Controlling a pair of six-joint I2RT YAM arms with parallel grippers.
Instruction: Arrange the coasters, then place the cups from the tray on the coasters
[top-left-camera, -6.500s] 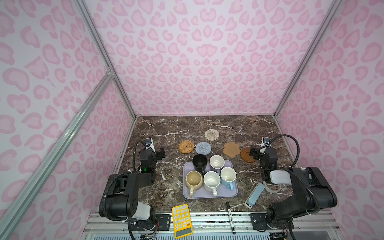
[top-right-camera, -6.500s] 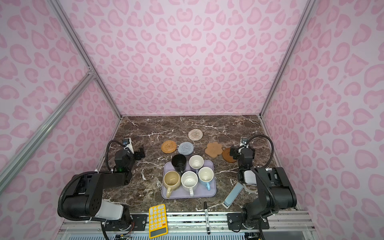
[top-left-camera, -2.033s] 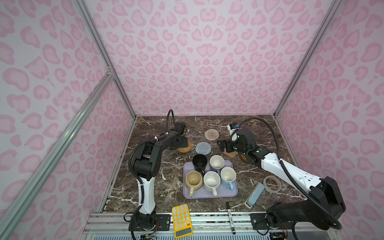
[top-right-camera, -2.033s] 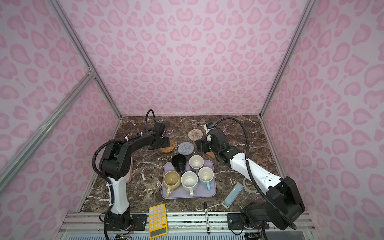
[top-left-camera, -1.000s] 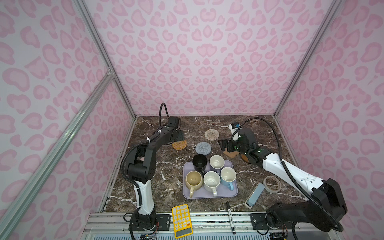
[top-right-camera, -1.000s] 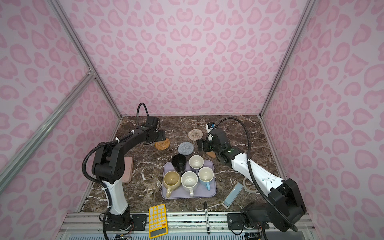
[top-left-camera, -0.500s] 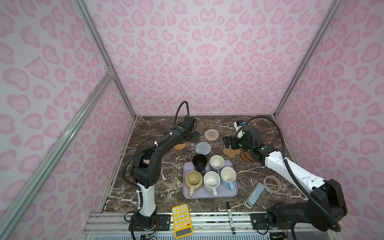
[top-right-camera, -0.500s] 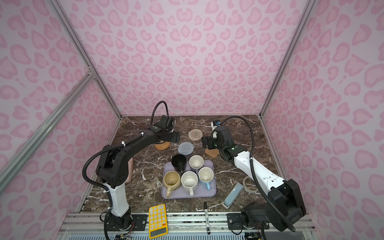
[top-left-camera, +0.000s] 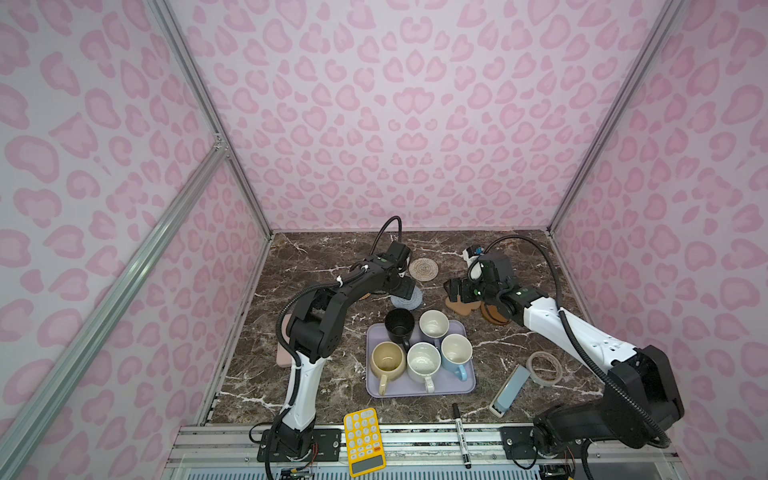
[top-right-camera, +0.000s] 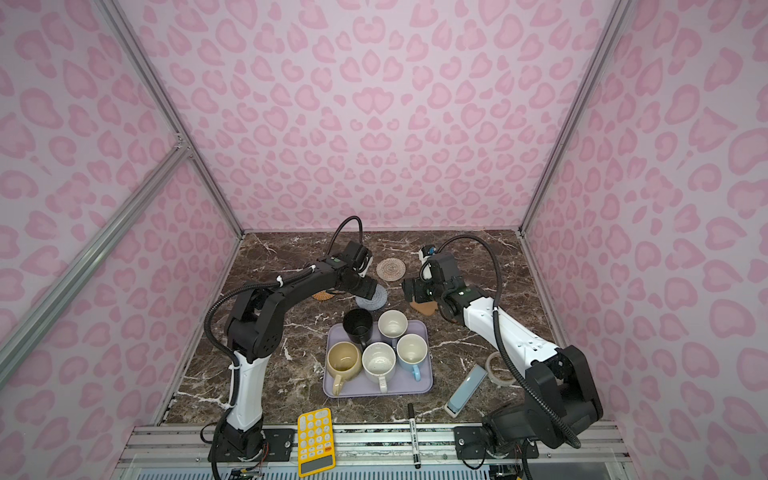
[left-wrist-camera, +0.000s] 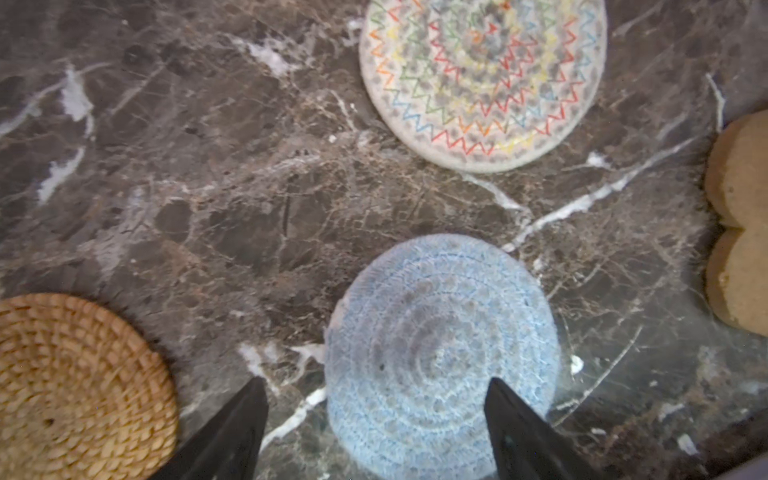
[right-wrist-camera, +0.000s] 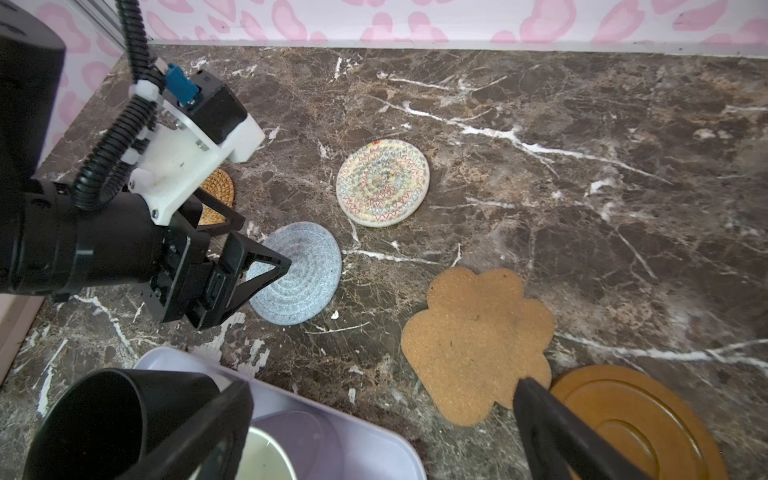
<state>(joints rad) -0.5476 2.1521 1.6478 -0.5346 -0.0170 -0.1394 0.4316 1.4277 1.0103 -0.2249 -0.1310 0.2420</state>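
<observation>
Grey-blue coaster (left-wrist-camera: 440, 353) lies below the left hand (left-wrist-camera: 376, 382), spread wide, empty; right hand (right-wrist-camera: 384, 384) wide open, empty.

Both arms stretched over the counter (top-left-camera: 328, 257)
Left pincer (top-left-camera: 409, 287) hovers above the grey-blue coaster (top-left-camera: 411, 301); right pincer (top-left-camera: 451, 291) hangs over the tan flower coaster (top-left-camera: 460, 306); five cups (top-left-camera: 424, 361) sit on the lavender tray (top-left-camera: 415, 389).
</observation>
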